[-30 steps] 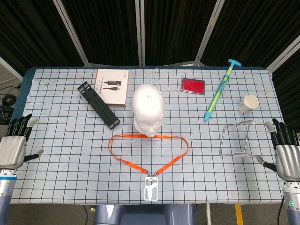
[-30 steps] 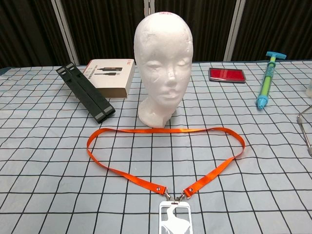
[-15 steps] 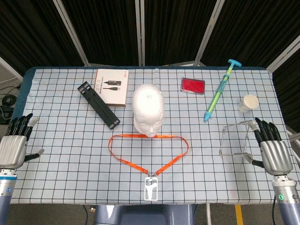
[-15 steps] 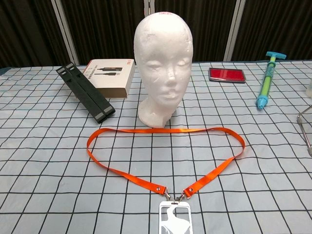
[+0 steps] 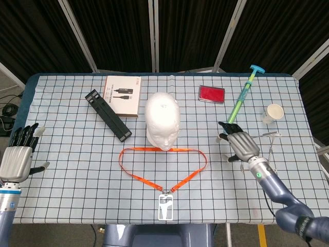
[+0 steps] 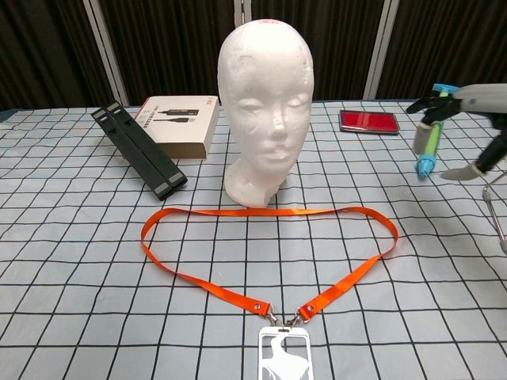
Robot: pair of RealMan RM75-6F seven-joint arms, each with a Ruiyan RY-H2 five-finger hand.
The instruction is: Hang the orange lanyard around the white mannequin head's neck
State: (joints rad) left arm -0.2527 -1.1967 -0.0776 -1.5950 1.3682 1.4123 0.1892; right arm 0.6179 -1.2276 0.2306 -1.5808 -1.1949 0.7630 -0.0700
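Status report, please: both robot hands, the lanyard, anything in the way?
Left robot hand open, table edge. Right robot hand open, above table. Orange lanyard flat before mannequin head, unheld. Path clear.

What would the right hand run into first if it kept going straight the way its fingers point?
Probably the mannequin head. The right hand points left and slightly away over the table, open and above the cloth. Its height is unclear, and the lanyard lies flat, nearer the robot than that line.

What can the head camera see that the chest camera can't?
Only the head view shows the left robot hand and the white paper cup. Only the chest view shows the white foam mannequin head's face from the front. Both show the orange ribbon lanyard lying flat on the checked tablecloth, and the right robot hand.
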